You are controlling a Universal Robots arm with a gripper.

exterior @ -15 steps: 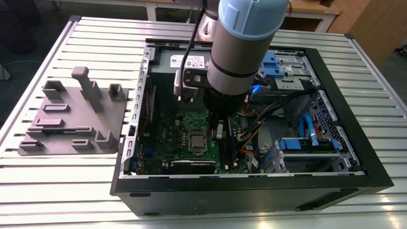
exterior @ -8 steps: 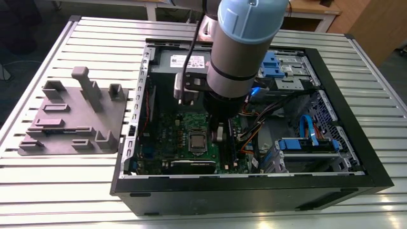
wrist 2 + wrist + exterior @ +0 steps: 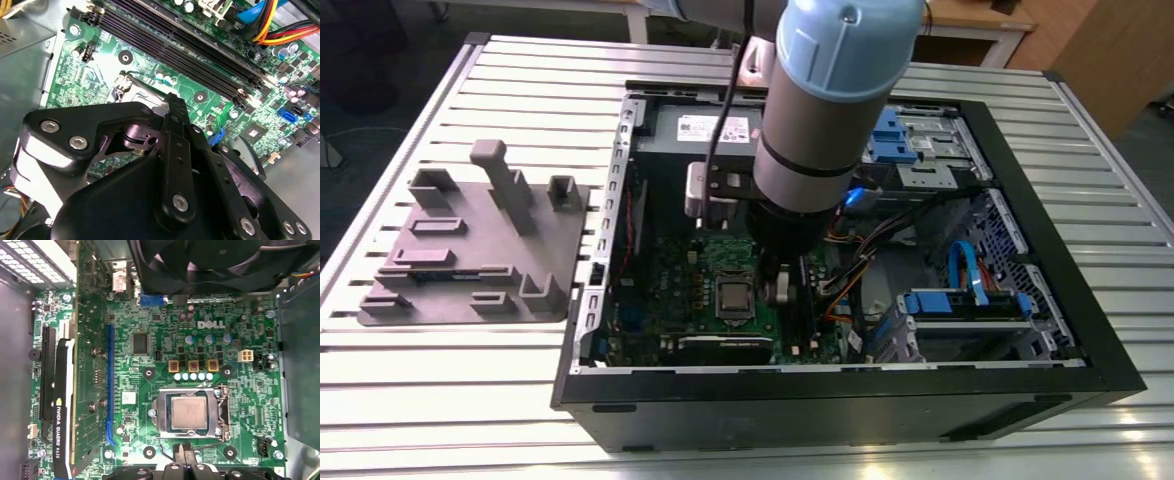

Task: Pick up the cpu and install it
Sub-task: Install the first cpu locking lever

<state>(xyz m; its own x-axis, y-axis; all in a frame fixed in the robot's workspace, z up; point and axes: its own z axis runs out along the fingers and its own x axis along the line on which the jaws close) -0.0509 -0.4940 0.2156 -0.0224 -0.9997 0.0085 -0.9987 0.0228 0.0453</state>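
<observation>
table: slatted aluminium [image 3: 427, 400] | behind: wooden furniture [image 3: 1107, 50] – pale brown | floor: dark [image 3: 374, 60] – shadowed

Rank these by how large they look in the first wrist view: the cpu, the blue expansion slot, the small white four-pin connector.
1. Blue expansion slot, longest though narrow.
2. Cpu, a broad square sitting in the socket frame; by area it may outrank the slot.
3. White four-pin connector, clearly smallest.

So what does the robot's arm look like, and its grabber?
The arm is a fat round tube, pale blue on top and silvery grey lower down, with a dark band between and a black cable beside it. The gripper is chunky black, with shiny silver screws.
</observation>
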